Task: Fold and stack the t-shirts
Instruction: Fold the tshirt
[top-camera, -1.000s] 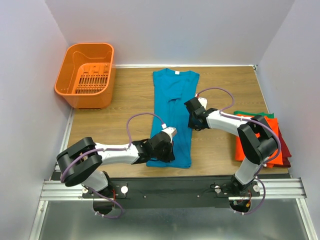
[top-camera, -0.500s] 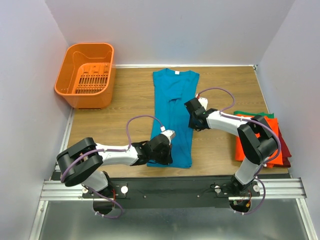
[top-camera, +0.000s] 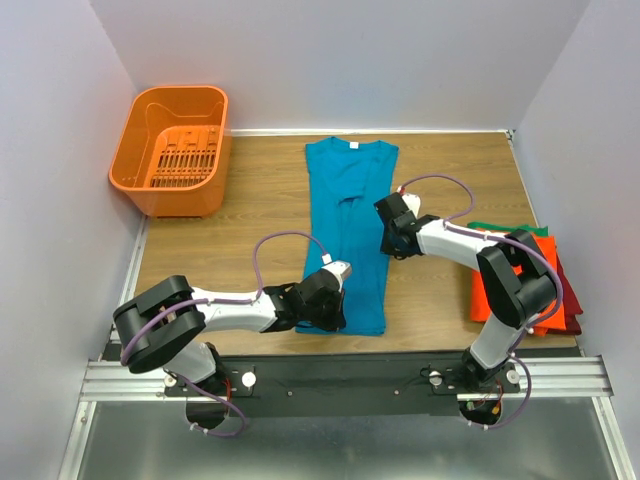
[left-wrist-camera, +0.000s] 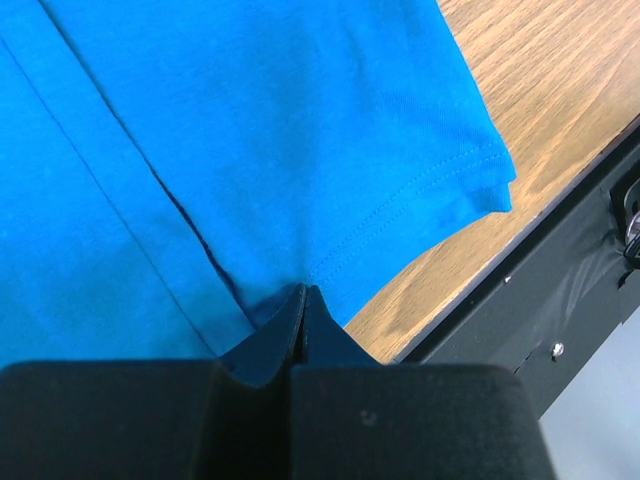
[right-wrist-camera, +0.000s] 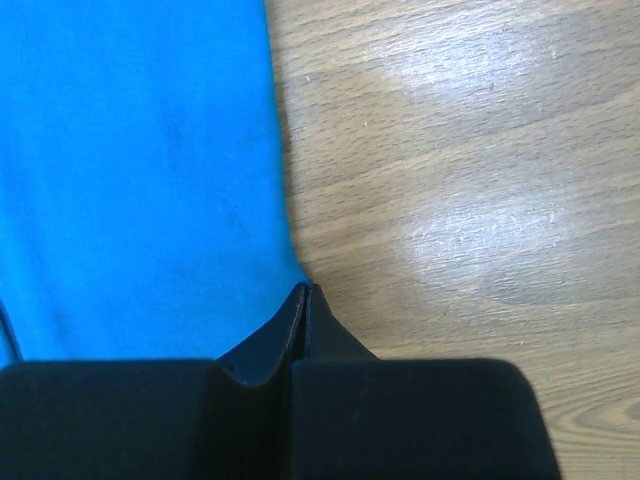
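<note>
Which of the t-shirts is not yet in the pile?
The teal-blue t-shirt, lying long at mid-table; the orange t-shirt, green t-shirt and dark red t-shirt are stacked at the right.

Wooden table (top-camera: 250, 210) carries three loads: orange basket (top-camera: 170, 200) at the far left corner, teal t-shirt (top-camera: 345, 200) stretched lengthwise mid-table, folded shirts (top-camera: 476, 298) stacked at the right edge.

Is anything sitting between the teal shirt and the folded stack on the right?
Nothing visible: only bare table lies between the teal t-shirt and the folded stack, though the right arm reaches across that stretch.
</note>
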